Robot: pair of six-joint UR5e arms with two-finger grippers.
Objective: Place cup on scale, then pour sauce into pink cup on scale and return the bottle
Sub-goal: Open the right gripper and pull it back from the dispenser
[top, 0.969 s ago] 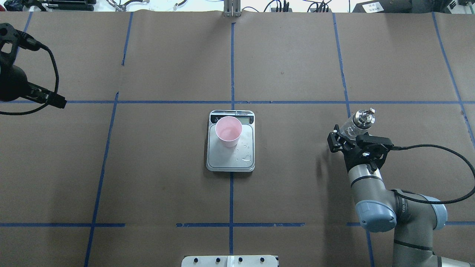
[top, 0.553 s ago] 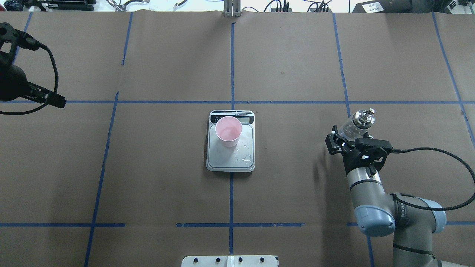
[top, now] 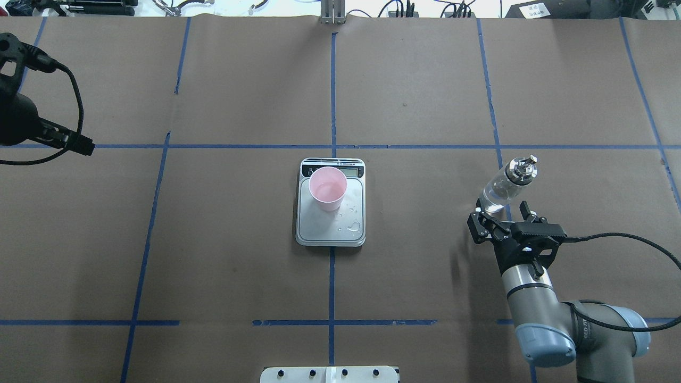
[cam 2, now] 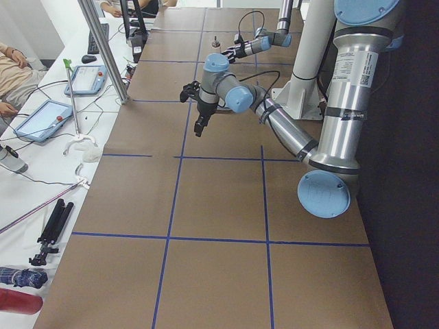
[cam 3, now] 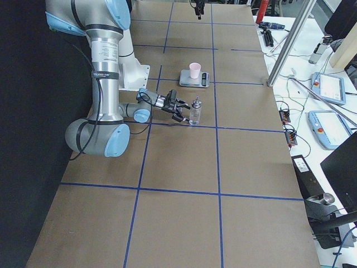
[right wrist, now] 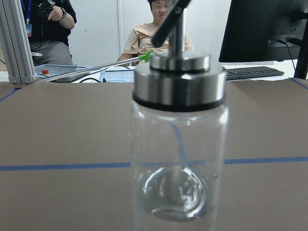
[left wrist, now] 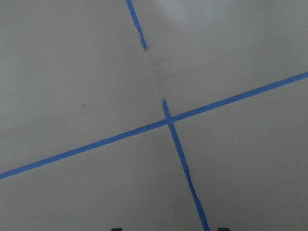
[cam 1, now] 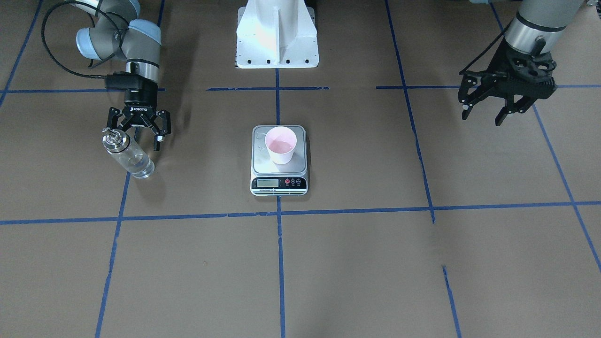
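Note:
The pale pink cup stands upright on the scale, at the display end of its platform, with clear liquid inside. It shows in the front view too, cup on scale. The clear glass bottle with its silver spout stands upright on the table, free of any grip, at the right. My right gripper is open and empty just behind it, jaws apart from the glass. The right wrist view shows the bottle close up. My left gripper is open and empty, raised far to the left.
Water droplets lie on the scale platform. Blue tape lines cross the brown table cover. The white robot base is at the robot's edge. People sit beyond the far edge. Tablets and cables lie on the side bench.
My right gripper has drawn back toward the robot, off the bottle, which stays standing where it was. The left arm, cup and scale have not moved.

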